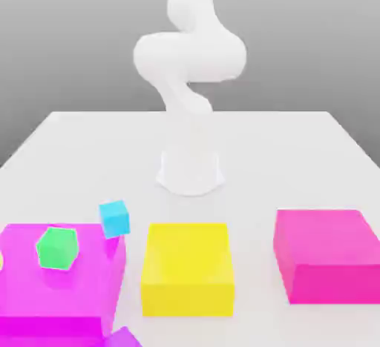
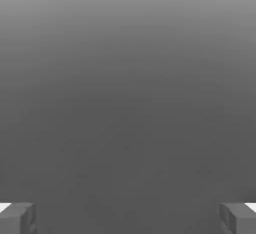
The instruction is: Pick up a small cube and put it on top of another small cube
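So right at the near edge of the table [image 1: 312, 134] in the exterior view, there's the small purple cube [image 1: 125, 338], half cut off by the frame, sitting just beside the near corner of the big magenta block [image 1: 52, 293] on the exterior view's left. That magenta block has a green faceted solid [image 1: 57, 248] on top of it. The small cyan cube [image 1: 114, 218] looks to be at the far corner of that same block, on the side toward the yellow one; can't tell if it rests on the block or on the table right behind it. The purple and cyan cubes are apart, with the magenta block's side between them.

Next over, roughly center, is a yellow block [image 1: 187, 270], near the magenta one but not touching. On the exterior view's right is a pink block [image 1: 326, 256], clearly apart from the yellow.

Further back, the white arm [image 1: 189, 64] rises from its round base [image 1: 190, 171] in the middle of the table and bends up out of frame.

In the hand view the gripper [image 2: 128, 218] is spread wide, one grey finger [image 2: 17, 218] at each lower corner, with nothing between them, just plain grey background.
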You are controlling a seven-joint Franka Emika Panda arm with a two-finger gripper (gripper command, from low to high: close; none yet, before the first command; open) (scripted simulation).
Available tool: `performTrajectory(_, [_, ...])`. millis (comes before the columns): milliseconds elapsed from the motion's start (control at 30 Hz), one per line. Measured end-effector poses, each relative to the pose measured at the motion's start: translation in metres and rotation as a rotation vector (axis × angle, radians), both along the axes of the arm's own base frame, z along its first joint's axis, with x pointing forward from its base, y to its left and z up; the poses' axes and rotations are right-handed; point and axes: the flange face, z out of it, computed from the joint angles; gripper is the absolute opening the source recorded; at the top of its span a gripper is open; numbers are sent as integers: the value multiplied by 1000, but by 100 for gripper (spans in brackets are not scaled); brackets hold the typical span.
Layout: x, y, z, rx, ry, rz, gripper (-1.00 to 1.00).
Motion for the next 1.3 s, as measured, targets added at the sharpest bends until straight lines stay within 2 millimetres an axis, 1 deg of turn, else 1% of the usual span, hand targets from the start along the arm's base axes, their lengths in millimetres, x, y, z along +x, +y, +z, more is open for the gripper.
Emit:
performTrajectory(133, [50,-13,-54,2,103,102,0])
performTrajectory(267, [91,-22,-113,-3,195,191,0])
performTrajectory(400, [123,-29,-176,-17,282,272,0])
performTrajectory(533, [147,-36,-242,-43,365,346,0])
performTrajectory(667, [160,-45,-308,-81,446,416,0])
performTrajectory(800, [166,-56,-370,-133,525,481,0])
performTrajectory(933, [163,-70,-428,-200,604,546,0])
performTrajectory(1067, [157,-86,-480,-275,675,606,0])
performTrajectory(1167, [157,-89,-524,-289,686,617,0])
performTrajectory(1200, [156,-89,-539,-289,688,617,-100])
performTrajectory(1300, [156,-89,-539,-288,688,617,-100])
